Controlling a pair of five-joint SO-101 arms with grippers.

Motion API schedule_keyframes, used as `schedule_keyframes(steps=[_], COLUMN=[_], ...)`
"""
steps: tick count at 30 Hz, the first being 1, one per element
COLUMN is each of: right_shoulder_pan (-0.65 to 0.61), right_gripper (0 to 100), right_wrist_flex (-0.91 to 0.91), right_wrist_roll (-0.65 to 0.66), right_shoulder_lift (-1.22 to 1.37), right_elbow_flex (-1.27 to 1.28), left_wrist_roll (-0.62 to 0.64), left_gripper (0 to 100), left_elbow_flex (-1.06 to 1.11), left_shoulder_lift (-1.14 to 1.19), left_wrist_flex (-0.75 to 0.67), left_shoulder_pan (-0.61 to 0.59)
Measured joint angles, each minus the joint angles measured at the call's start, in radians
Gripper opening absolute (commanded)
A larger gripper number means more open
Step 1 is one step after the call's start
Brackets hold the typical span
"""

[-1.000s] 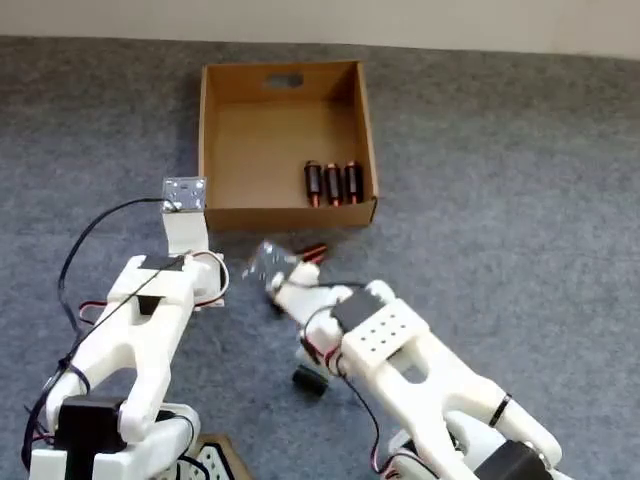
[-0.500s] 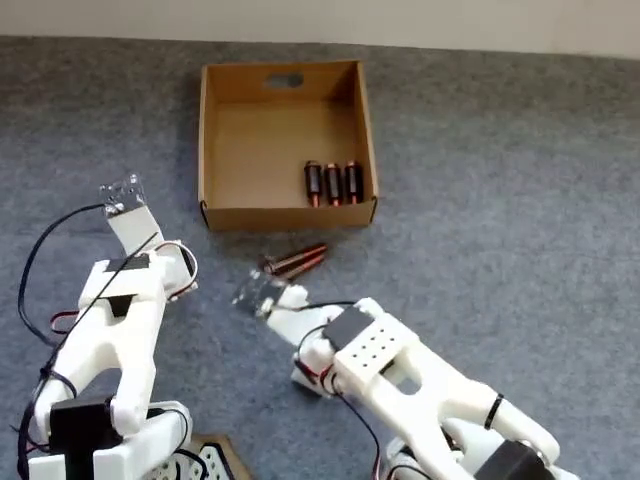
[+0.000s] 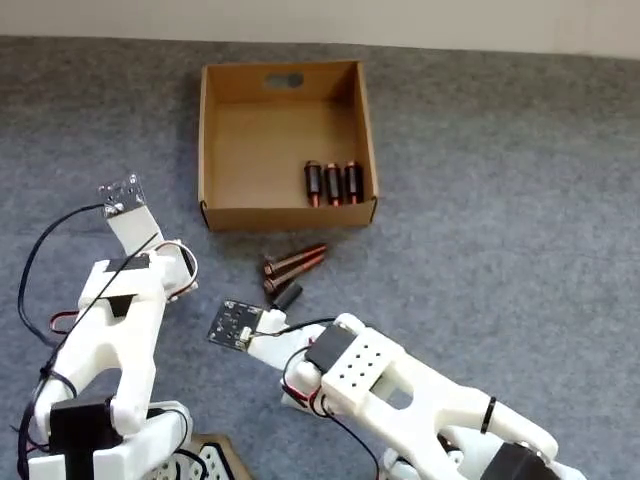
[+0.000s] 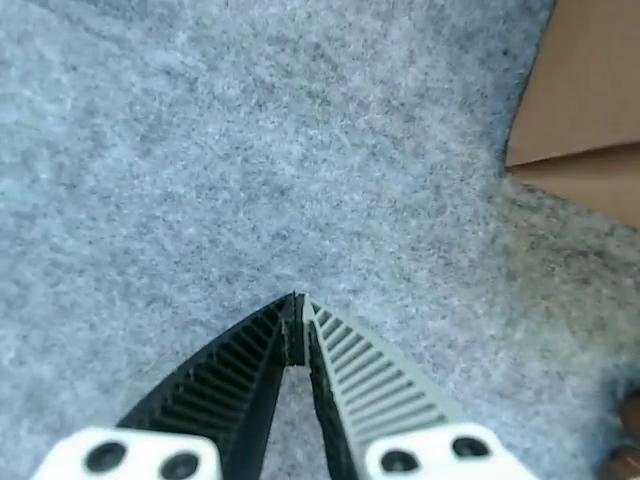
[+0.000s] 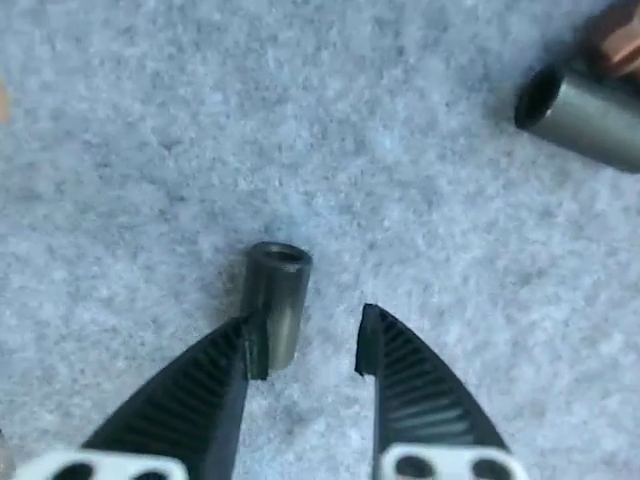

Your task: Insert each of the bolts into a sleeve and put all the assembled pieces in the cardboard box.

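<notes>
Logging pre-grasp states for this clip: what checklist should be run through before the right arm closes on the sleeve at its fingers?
1. Jaws of the right gripper open: ok.
2. The sleeve centred between the fingers: not ok, it is off-centre, close against one fingertip.
3. The left gripper free for a bolt: ok, it is shut on nothing over bare carpet.
4. The bolts within reach: ok, two lie in front of the cardboard box.
5. A second sleeve available: ok, it lies beside the bolts.
6. Room in the box: ok, three assembled pieces sit near its front wall.
</notes>
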Motion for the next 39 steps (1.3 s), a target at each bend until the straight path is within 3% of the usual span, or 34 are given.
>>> schedule_keyframes(steps=[8,16,24,29,32,39], right_shoulder_pan=[-0.064,-0.071,-0.068,-0.068,-0.006,0.301], right_gripper=[14.7,14.1,0.9,0.5,0.5,0.5], right_wrist_flex=[0.011,-0.150,-0.172,-0.172,-0.172,-0.172], right_wrist_roll=[-0.018,-0.020,-0.021,-0.021,-0.021,-0.021], right_shoulder_lift=[-0.097,-0.103,-0.103,-0.103,-0.112,-0.112], right_elbow_flex=[0.058,0.204,0.213,0.213,0.215,0.120], left_wrist_roll=[0.000,0.000,0.000,0.000,0.000,0.000], left_gripper=[2,2,2,2,2,2], left_elbow_flex=[0.000,0.000,0.000,0.000,0.000,0.000], left_shoulder_lift=[0.000,0.000,0.000,0.000,0.000,0.000], left_wrist_flex=[0.000,0.000,0.000,0.000,0.000,0.000], left_shoulder_pan=[0.000,0.000,0.000,0.000,0.000,0.000])
